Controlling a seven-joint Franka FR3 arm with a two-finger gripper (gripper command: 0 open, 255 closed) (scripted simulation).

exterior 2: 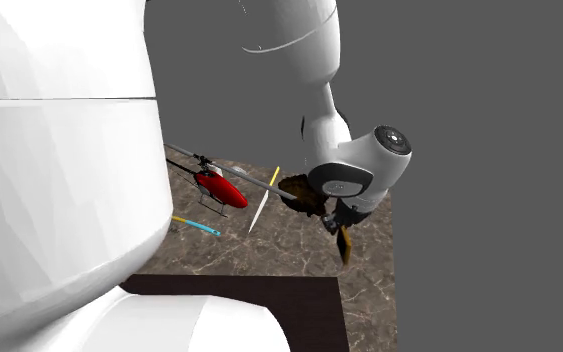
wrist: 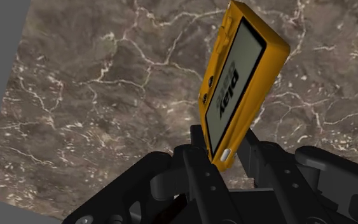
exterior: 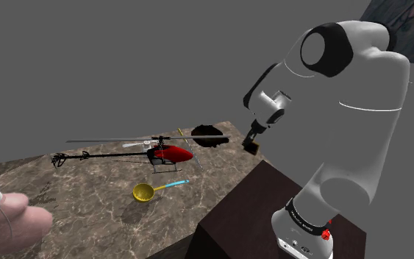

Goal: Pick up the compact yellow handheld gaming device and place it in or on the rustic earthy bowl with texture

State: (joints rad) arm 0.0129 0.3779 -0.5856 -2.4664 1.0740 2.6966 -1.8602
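Note:
My gripper [wrist: 225, 143] is shut on one end of the yellow handheld gaming device [wrist: 241, 83], whose grey screen faces sideways as it hangs above the brown marbled table [wrist: 107, 95]. In the shoulder view the gripper [exterior: 253, 145] hovers over the table's far corner, just to the right of the dark rough bowl [exterior: 209, 137]. The second exterior view has the device [exterior 2: 345, 244] sticking down below the gripper [exterior 2: 337, 218], with the brown bowl [exterior 2: 299, 192] close beside it on the left.
A red toy helicopter [exterior: 170, 154] with long rotor blades stands mid-table, near the bowl. In front of it lies a yellow strainer with a blue handle [exterior: 145, 192]. A pink object [exterior: 10, 221] sits at the shoulder view's lower left. The dark stand [exterior: 249, 213] adjoins the table.

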